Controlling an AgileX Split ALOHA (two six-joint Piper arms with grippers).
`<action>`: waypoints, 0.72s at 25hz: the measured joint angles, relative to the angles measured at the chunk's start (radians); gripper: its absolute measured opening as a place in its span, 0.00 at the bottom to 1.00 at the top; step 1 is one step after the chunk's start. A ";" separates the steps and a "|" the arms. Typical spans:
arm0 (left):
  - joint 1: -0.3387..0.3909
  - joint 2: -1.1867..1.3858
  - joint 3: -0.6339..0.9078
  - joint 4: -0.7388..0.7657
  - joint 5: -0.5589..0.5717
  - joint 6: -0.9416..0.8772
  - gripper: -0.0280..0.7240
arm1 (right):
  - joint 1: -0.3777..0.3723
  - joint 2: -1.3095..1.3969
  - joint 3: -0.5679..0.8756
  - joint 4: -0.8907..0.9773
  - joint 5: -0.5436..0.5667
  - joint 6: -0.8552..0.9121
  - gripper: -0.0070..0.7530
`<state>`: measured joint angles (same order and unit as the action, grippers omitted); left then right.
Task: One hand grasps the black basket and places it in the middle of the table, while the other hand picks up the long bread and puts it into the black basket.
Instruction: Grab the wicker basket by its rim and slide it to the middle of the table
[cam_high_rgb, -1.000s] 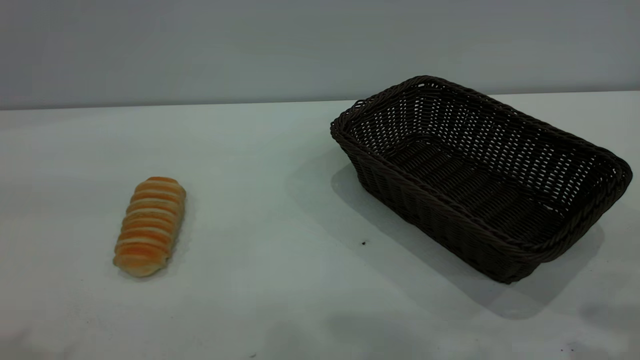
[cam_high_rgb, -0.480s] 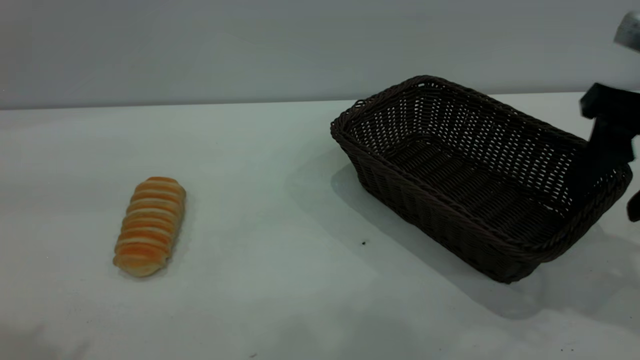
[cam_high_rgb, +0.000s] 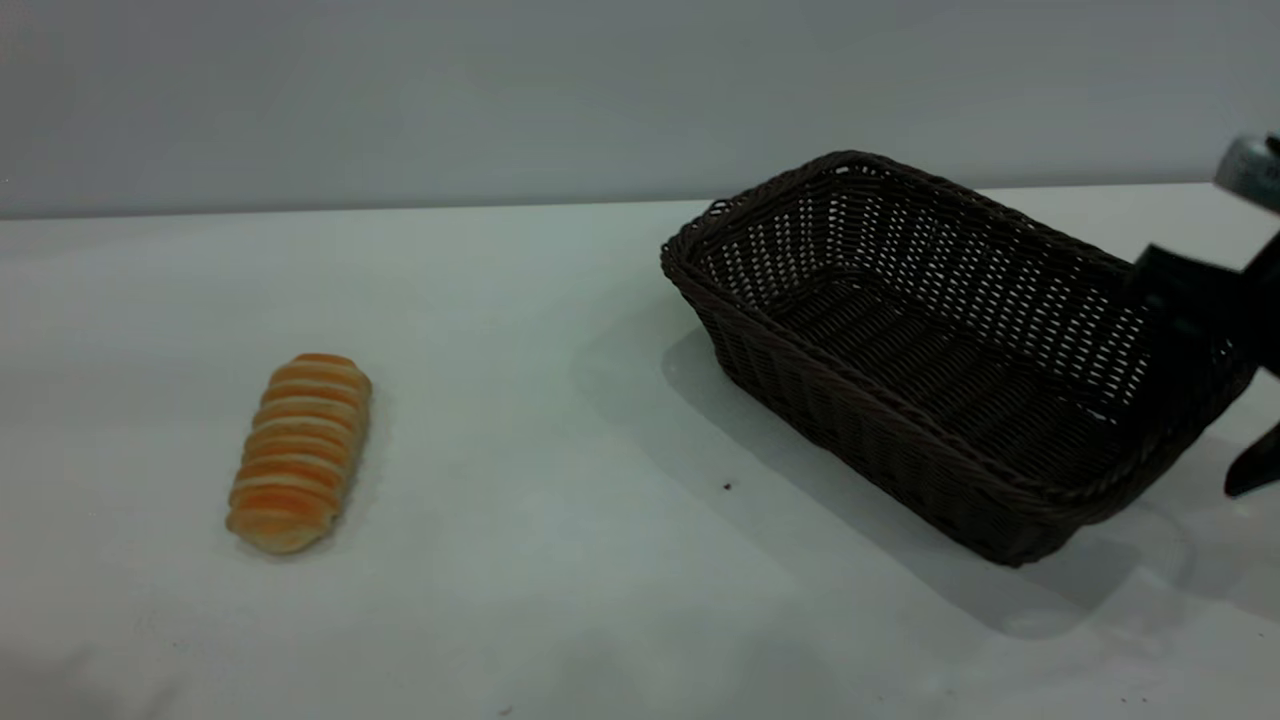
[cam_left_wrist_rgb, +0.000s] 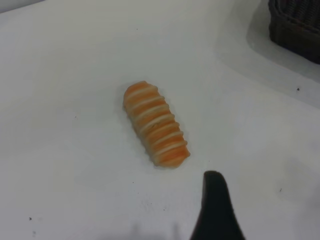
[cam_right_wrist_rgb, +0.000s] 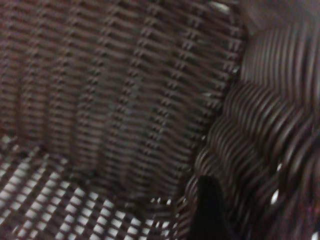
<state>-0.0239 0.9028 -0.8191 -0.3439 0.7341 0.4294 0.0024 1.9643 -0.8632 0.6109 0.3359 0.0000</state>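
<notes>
Basket: the black basket (cam_high_rgb: 950, 350) sits on the right half of the counter (cam_high_rgb: 560, 400), not yet in the middle, empty, its long axis running diagonally from the far left corner toward the near right corner.
Right pincer: my right pincer (cam_high_rgb: 1215, 385) is at the basket's right short end, one finger on the inner side of the rim and the other outside it, so the wall lies between them; the fingers are apart and I see no clamp on the wicker yet.
Right wrist view: nearly all weave, the basket wall (cam_right_wrist_rgb: 125, 100) very close, one dark fingertip (cam_right_wrist_rgb: 210, 210) against it.
Key relation: the basket's rim lies directly between my right fingers, and the middle of the counter lies to the left of it, so I judge the coming move to be a squeeze on the end wall, then a pull leftward along the basket's length.
Bread: the long bread (cam_high_rgb: 300, 450) lies on the left part of the counter, well apart from the basket, its long axis running near to far with a slight lean.
Left pincer: my left pincer (cam_left_wrist_rgb: 216, 210) hangs above the counter near the bread's end, the nearer arm for it; only one dark finger shows, but the pincer is open.
</notes>
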 joint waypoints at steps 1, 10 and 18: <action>0.000 0.000 0.000 0.000 0.000 0.000 0.77 | 0.000 0.017 -0.005 0.006 -0.007 0.000 0.76; 0.000 0.000 0.000 0.000 0.000 0.001 0.77 | 0.000 0.107 -0.071 0.051 -0.005 0.020 0.23; 0.000 0.000 0.000 0.000 0.001 0.001 0.77 | -0.002 0.104 -0.096 0.051 0.053 -0.034 0.13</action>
<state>-0.0239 0.9028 -0.8191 -0.3442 0.7350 0.4303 0.0000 2.0680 -0.9591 0.6618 0.3890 -0.0341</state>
